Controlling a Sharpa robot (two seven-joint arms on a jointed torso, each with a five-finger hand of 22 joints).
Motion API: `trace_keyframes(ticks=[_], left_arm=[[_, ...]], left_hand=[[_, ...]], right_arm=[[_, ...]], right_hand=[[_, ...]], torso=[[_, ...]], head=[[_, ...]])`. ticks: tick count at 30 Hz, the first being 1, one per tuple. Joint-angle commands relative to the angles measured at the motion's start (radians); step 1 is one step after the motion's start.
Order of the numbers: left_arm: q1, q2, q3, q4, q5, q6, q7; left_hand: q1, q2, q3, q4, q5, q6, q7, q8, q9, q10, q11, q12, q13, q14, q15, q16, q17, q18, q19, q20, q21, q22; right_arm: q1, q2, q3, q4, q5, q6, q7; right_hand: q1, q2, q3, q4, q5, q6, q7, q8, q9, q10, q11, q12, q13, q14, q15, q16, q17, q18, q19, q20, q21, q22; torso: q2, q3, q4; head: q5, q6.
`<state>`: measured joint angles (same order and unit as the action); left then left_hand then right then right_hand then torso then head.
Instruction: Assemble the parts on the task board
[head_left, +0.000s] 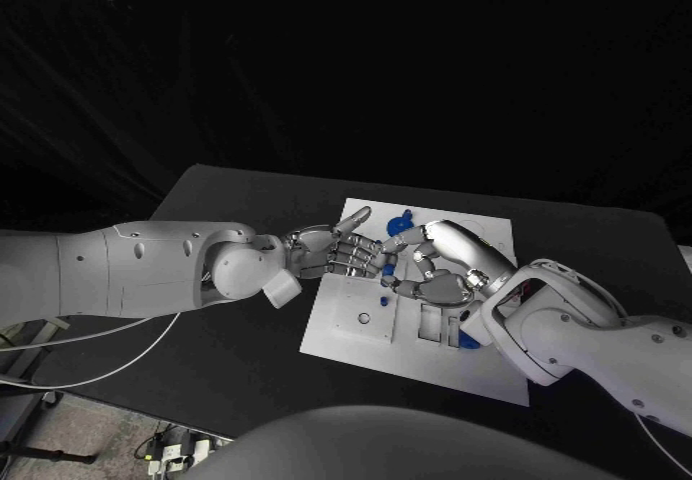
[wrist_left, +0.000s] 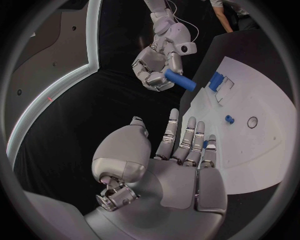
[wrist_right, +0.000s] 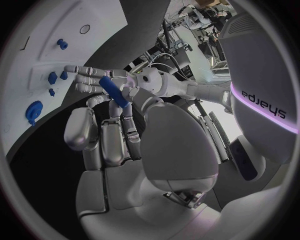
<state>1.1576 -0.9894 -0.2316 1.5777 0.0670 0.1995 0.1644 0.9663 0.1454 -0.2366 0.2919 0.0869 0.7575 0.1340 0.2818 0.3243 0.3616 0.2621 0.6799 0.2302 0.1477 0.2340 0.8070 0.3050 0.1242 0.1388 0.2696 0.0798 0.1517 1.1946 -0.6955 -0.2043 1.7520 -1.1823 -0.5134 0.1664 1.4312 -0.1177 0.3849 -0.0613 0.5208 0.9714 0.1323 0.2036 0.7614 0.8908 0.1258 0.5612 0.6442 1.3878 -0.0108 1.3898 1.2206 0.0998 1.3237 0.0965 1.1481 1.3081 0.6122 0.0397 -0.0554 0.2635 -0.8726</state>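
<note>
- Now the right hand (wrist_left: 159, 62) grips a blue cylindrical part (wrist_left: 180, 79) above the task board (head_left: 368, 330).
- Left hand (wrist_left: 181, 150) hovers beside it, fingers outstretched, seemingly holding nothing.
- Other blue parts (wrist_right: 34, 110) sit on the board.

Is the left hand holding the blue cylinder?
No, the right hand grips the blue cylinder, and the left hand lies open with fingers spread.

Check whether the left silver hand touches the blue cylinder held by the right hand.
Apart: the left wrist view shows dark space between the left hand and the blue cylinder in the right hand.
</note>
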Motion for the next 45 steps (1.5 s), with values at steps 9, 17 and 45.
trace_keyframes(ticks=[9,17,45], left_arm=[[0.113,-0.06,0.001,0.06,-0.009,-0.145,0.145],[0.169,-0.071,0.001,0.074,-0.01,-0.204,0.175],[0.178,-0.043,0.001,0.071,-0.054,-0.217,0.177]], left_hand=[[0.084,0.003,-0.016,-0.002,0.042,0.025,0.044,0.015,-0.032,0.03,-0.021,0.026,-0.021,0.035,-0.01,0.024,-0.016,0.002,0.053,0.01,0.04,0.038],[0.124,0.004,-0.022,-0.003,0.061,0.039,0.057,0.023,-0.044,0.049,-0.034,0.032,-0.033,0.052,-0.02,0.033,-0.028,0.016,0.073,0.015,0.059,0.053],[0.174,0.01,-0.025,-0.003,0.079,0.044,0.068,0.028,-0.058,0.056,-0.036,0.032,-0.046,0.055,-0.02,0.038,-0.04,0.017,0.062,0.016,0.059,0.048]], right_arm=[[-0.02,0.056,-0.004,-0.049,-0.128,0.058,-0.021],[-0.086,0.122,-0.005,-0.121,-0.208,0.026,-0.011],[-0.189,0.18,-0.005,-0.238,-0.311,-0.045,0.011]], right_hand=[[0.032,0.025,0.0,0.003,-0.016,-0.01,0.001,-0.007,-0.002,0.071,-0.067,0.0,-0.003,-0.007,0.003,-0.006,-0.004,-0.006,-0.012,0.001,0.006,0.14],[0.034,0.025,-0.003,0.006,-0.029,-0.008,0.0,-0.007,-0.002,0.072,-0.067,-0.001,-0.005,-0.005,0.004,-0.004,-0.001,-0.006,-0.014,0.002,0.008,0.14],[0.061,0.025,-0.008,0.014,-0.106,-0.022,-0.002,-0.019,-0.002,0.076,-0.067,-0.016,-0.024,-0.013,0.003,-0.01,-0.011,-0.004,-0.025,0.003,0.009,0.138]], torso=[[-0.001,0.0003,-0.0037],[0.002,0.0004,-0.0025],[0.0,0.0004,-0.0017]], head=[[0.02,0.0],[0.02,0.0],[0.017,0.0]])
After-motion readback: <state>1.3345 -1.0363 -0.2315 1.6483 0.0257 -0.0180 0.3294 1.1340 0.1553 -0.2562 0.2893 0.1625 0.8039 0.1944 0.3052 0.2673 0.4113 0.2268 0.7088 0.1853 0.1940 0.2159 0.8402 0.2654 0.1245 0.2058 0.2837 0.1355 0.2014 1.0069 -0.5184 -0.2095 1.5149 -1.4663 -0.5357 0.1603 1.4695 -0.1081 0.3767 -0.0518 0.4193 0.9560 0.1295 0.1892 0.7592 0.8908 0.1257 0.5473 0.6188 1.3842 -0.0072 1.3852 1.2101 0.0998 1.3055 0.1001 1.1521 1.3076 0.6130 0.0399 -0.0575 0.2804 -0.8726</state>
